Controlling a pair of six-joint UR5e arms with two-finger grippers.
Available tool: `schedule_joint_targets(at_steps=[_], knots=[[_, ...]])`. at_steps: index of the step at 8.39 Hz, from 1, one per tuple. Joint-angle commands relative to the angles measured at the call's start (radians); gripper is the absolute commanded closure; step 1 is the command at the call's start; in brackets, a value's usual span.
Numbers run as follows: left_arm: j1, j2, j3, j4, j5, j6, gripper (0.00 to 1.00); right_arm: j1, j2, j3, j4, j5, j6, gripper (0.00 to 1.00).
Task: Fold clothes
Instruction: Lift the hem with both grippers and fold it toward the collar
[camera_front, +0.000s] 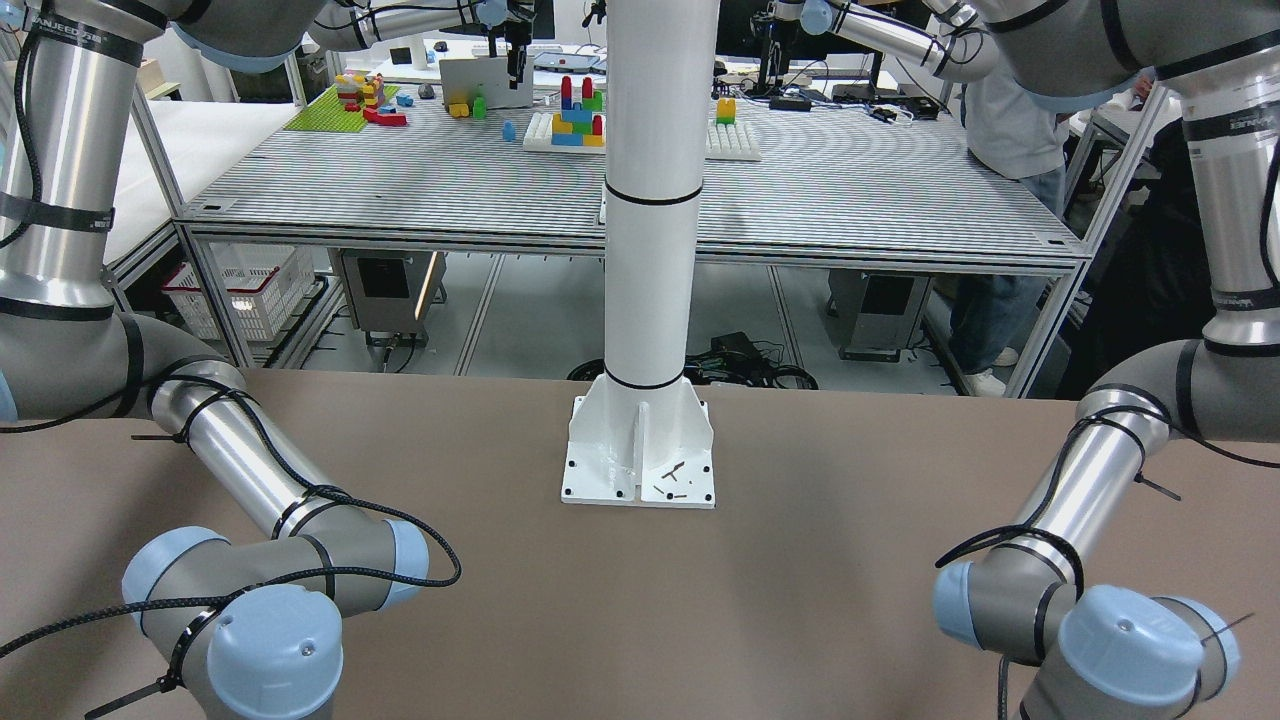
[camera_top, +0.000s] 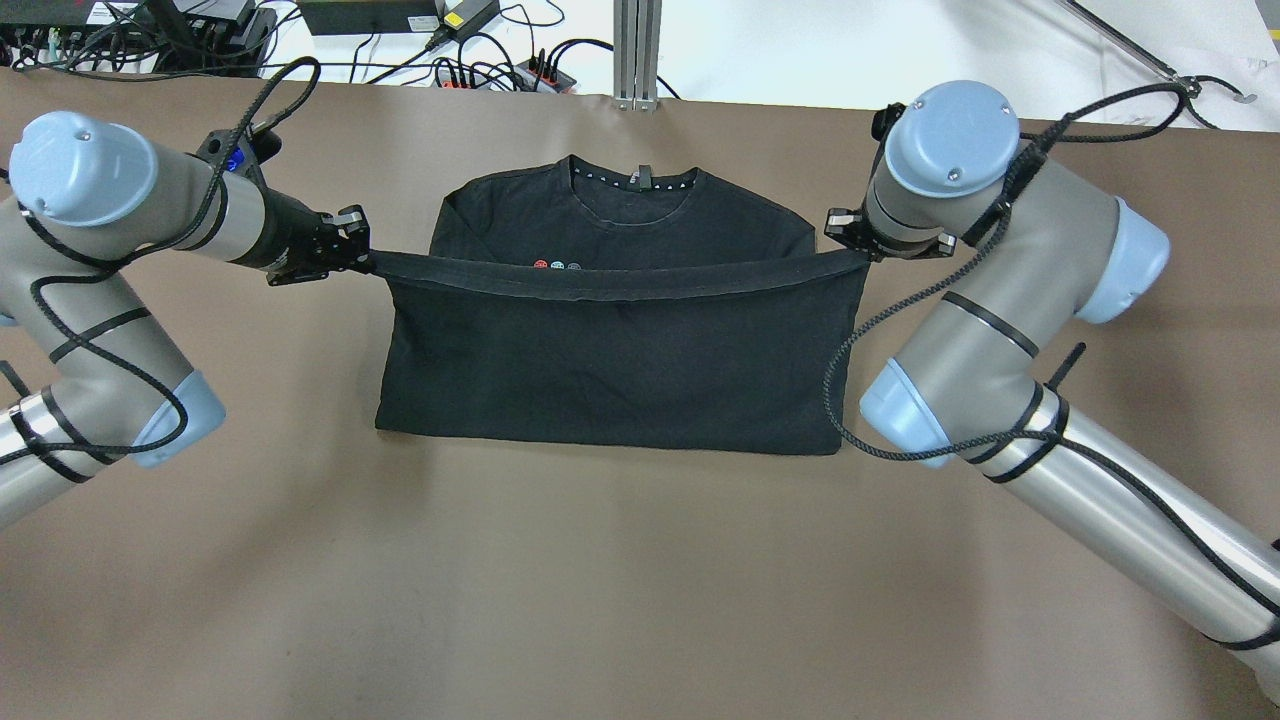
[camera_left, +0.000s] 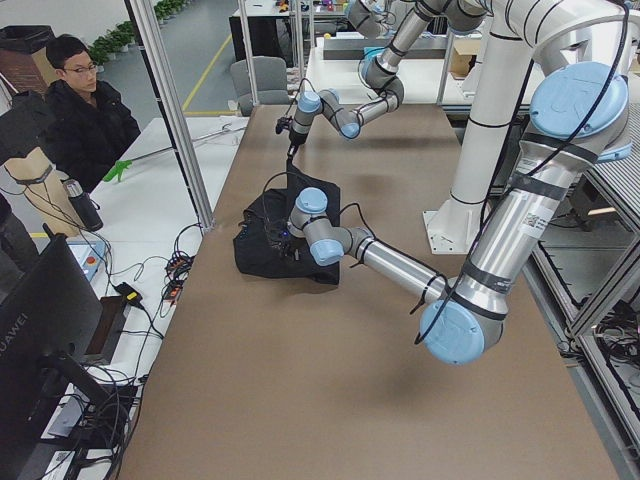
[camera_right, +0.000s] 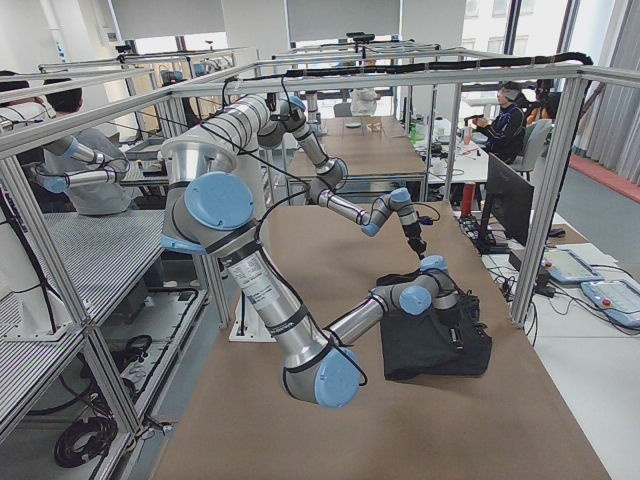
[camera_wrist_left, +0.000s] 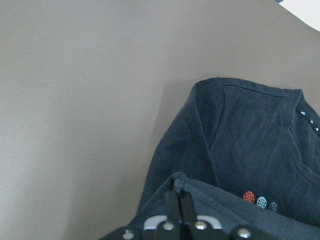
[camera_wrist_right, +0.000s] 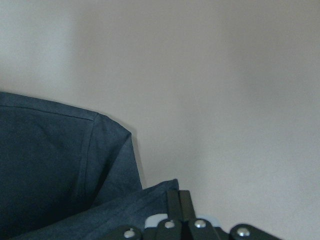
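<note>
Now, at the left of the overhead view, the left gripper (camera_top: 352, 252) is clenched on a hem corner of the black garment (camera_top: 620, 365). The garment lies mid-frame on the brown table cloth (camera_top: 600, 580), its collar (camera_top: 632, 190) toward the top edge. Its lower part is doubled upward, and the hem (camera_top: 620, 285) is stretched between both grippers, just below three small coloured marks (camera_top: 557, 266) on the chest. At the right, the right gripper (camera_top: 848, 240) pinches the opposite hem corner, fingers closed on the fabric.
</note>
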Motion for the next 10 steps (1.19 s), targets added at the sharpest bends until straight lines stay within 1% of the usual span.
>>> schedule_joint_targets(at_steps=[1,2,3,4,5,6,7,8,9,10], knots=[[0.001,-0.092,0.159,-0.022,0.02,0.03,0.91,-0.013,-0.009,-0.083,0.118,-0.01,0.026,0.95],[0.002,-0.098,0.191,-0.051,0.037,0.035,0.72,-0.015,-0.002,-0.1,0.149,-0.01,0.077,0.72],[0.001,-0.098,0.222,-0.101,0.038,0.071,0.55,-0.015,0.018,-0.117,0.151,-0.01,0.116,0.57],[0.001,-0.101,0.249,-0.143,0.04,0.076,0.46,-0.015,0.041,-0.149,0.156,-0.01,0.147,0.54],[0.001,-0.107,0.254,-0.144,0.041,0.077,0.42,-0.013,0.041,-0.152,0.168,-0.011,0.161,0.53],[0.001,-0.107,0.254,-0.144,0.041,0.076,0.39,-0.013,0.037,-0.152,0.169,-0.011,0.177,0.5],[0.001,-0.11,0.254,-0.148,0.041,0.076,0.38,-0.013,0.032,-0.142,0.171,-0.01,0.183,0.48],[0.002,-0.116,0.254,-0.146,0.041,0.071,0.37,-0.015,-0.004,-0.075,0.171,-0.001,0.195,0.45],[0.002,-0.115,0.253,-0.148,0.04,0.07,0.37,-0.033,-0.125,0.076,0.169,0.007,0.204,0.43],[0.002,-0.117,0.25,-0.148,0.04,0.064,0.37,-0.092,-0.24,0.217,0.168,0.006,0.204,0.43]])
